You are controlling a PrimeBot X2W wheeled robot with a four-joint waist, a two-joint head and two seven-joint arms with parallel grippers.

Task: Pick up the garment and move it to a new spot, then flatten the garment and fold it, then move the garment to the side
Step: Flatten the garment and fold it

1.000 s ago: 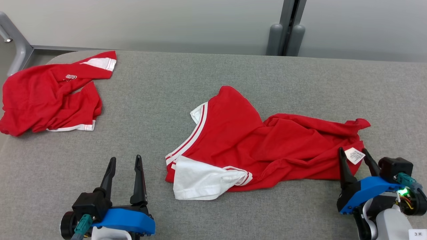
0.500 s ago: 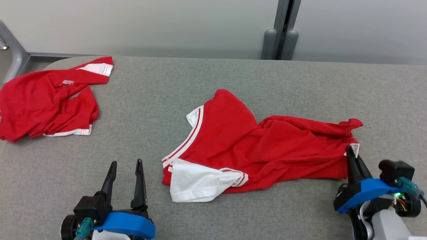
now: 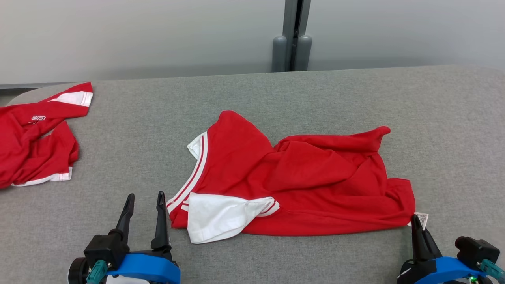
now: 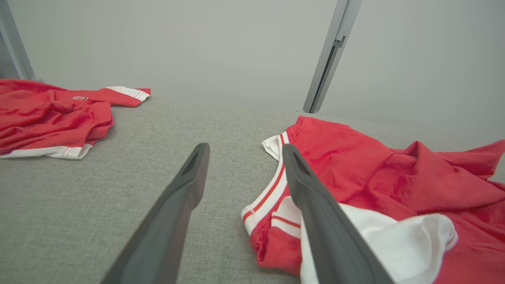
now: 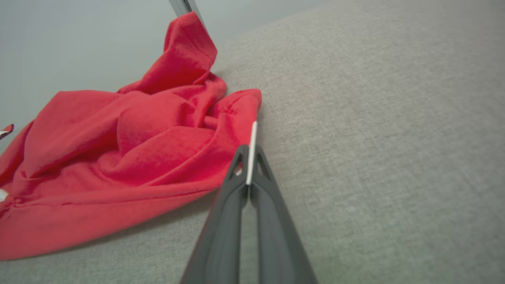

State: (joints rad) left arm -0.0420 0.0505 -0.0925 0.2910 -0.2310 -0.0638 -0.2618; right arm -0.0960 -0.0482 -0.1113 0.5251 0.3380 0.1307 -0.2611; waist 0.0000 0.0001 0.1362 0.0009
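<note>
Red jersey cloth of the garment (image 3: 300, 181) lay crumpled near the middle of the grey upholstered table (image 3: 315, 94). Its white sleeve (image 3: 221, 217) pointed toward the robot's left and its body was bunched in ridges toward the right. At the near right corner a white care label (image 3: 421, 219) projected from the hem. The right gripper (image 3: 416, 223) was closed, tips together on that label, which the right wrist view showed edge-on between the fingers (image 5: 225, 221). Whether hem cloth was also caught could not be told. A corner hold of this kind probably served to pull the corner out and spread the garment flatter where it lay, though a label alone is a weak anchor and might slip. The left gripper (image 3: 145, 195) stood with fingers apart, just beside the striped white trim (image 3: 196, 169), holding nothing and seemingly placed to take the opposite side. A second red garment (image 3: 35, 146) lay well apart at the table's far left.
</note>
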